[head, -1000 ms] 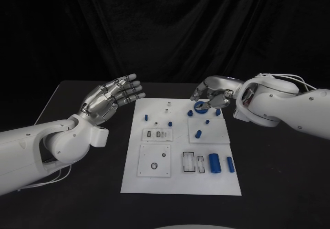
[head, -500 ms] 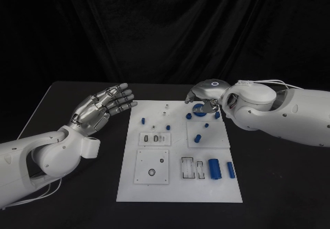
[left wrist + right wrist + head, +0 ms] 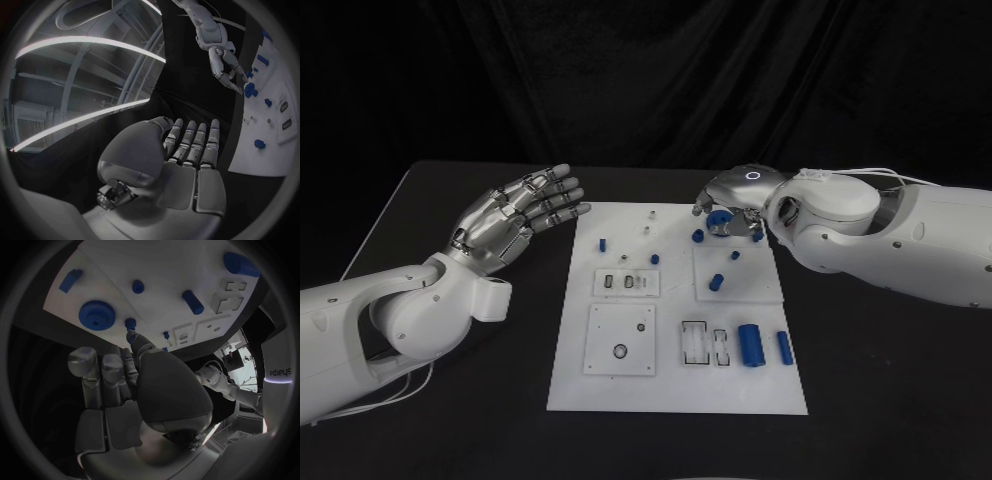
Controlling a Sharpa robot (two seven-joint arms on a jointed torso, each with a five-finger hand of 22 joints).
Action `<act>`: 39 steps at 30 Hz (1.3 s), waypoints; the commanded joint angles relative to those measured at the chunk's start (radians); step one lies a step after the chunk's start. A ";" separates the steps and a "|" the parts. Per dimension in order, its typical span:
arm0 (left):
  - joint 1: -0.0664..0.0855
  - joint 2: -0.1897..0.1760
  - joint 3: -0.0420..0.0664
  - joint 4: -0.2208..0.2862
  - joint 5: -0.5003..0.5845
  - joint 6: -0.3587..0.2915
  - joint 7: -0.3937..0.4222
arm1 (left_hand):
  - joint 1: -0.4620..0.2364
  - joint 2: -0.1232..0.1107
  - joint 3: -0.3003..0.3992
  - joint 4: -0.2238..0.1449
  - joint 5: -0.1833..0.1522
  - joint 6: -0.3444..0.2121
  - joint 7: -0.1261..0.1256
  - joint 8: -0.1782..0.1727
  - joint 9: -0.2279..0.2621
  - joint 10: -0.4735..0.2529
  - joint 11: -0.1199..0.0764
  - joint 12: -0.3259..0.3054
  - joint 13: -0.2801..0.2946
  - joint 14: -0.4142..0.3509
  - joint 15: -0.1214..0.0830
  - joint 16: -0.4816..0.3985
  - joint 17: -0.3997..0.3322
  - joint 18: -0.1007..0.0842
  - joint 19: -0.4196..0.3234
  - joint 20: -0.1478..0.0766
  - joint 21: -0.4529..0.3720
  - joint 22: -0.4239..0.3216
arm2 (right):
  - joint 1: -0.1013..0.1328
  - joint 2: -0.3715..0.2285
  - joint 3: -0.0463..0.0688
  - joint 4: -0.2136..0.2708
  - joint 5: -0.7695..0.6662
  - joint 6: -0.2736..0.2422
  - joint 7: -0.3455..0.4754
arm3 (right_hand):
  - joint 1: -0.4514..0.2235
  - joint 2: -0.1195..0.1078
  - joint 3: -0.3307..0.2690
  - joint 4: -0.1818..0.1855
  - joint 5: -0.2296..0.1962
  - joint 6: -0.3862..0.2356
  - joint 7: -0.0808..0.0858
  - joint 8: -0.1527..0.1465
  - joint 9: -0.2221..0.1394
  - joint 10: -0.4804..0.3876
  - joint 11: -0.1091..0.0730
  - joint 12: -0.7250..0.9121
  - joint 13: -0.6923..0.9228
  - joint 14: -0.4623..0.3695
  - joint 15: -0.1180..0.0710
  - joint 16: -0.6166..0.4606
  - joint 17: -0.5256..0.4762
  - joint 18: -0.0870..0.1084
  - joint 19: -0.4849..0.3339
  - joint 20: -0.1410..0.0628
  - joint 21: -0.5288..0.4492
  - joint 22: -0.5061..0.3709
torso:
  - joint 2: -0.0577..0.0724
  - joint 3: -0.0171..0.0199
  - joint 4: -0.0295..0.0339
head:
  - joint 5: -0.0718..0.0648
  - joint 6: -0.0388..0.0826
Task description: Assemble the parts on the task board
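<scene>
Right hand (image 3: 730, 204) has eased closer onto the blue gear (image 3: 721, 226) at the task board's (image 3: 678, 390) one o'clock; we cannot tell its grip. Left hand (image 3: 516, 215) stays spread, idle at ten o'clock.

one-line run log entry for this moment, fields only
left hand: open, raised beside task board | right hand: over blue gear at far edge, grasp unclear | blue parts: on board

Board (image 3: 678, 385) lay mid-worktop (image 3: 877, 400). Gear (image 3: 723, 225) sat at its far right corner, under right hand (image 3: 730, 200). Left hand (image 3: 516, 215) hovered left of board, two cylinders (image 3: 764, 345) near right.
</scene>
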 commanded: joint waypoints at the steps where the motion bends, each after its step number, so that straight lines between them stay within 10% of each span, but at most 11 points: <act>1: 0.003 0.004 0.001 0.000 0.002 0.019 0.149 | -0.014 -0.002 0.010 -0.001 -0.001 0.009 -0.001 0.006 0.002 -0.001 0.011 -0.006 -0.001 0.005 0.006 0.007 0.000 -0.015 0.004 0.002 0.003 -0.002 | -0.007 0.001 0.001 -0.005 -0.017 0.012 -0.016 | -0.002 -0.008 0.009 0.001 0.007 0.005 -0.005 -0.003 0.002 0.010 0.001 -0.007 0.001 0.002 -0.001 -0.001 -0.001 -0.010 0.004 -0.005 0.006 0.005 | -0.003 0.0000 -0.0004 | 0.000 -0.007; 30: 0.002 0.009 0.000 -0.016 -0.003 0.038 0.120 | -0.020 -0.007 0.025 -0.010 -0.001 0.000 0.005 0.003 0.001 -0.003 0.019 -0.007 -0.002 0.009 0.016 0.012 -0.001 -0.025 0.005 0.002 0.004 -0.002 | -0.062 0.073 0.001 -0.097 0.030 -0.019 0.049 | -0.030 -0.003 0.043 0.024 -0.022 0.022 0.006 -0.014 0.012 0.045 0.007 -0.032 0.002 0.010 0.021 0.004 0.012 -0.012 0.005 0.015 0.015 0.027 | -0.012 -0.0019 -0.0029 | 0.005 -0.037; 39: 0.002 0.014 0.000 -0.027 -0.003 0.045 0.117 | -0.020 -0.007 0.026 -0.011 -0.001 0.000 0.006 0.003 0.001 -0.004 0.019 -0.008 -0.002 0.009 0.016 0.012 -0.001 -0.026 0.005 0.002 0.004 -0.002 | -0.077 0.084 0.001 -0.118 0.051 -0.036 0.055 | -0.025 0.012 0.099 0.034 -0.001 0.113 0.005 0.018 0.038 0.097 0.006 -0.051 -0.001 0.020 0.022 0.013 0.027 -0.013 0.013 0.019 0.025 0.047 | -0.014 -0.0032 -0.0022 | 0.002 -0.039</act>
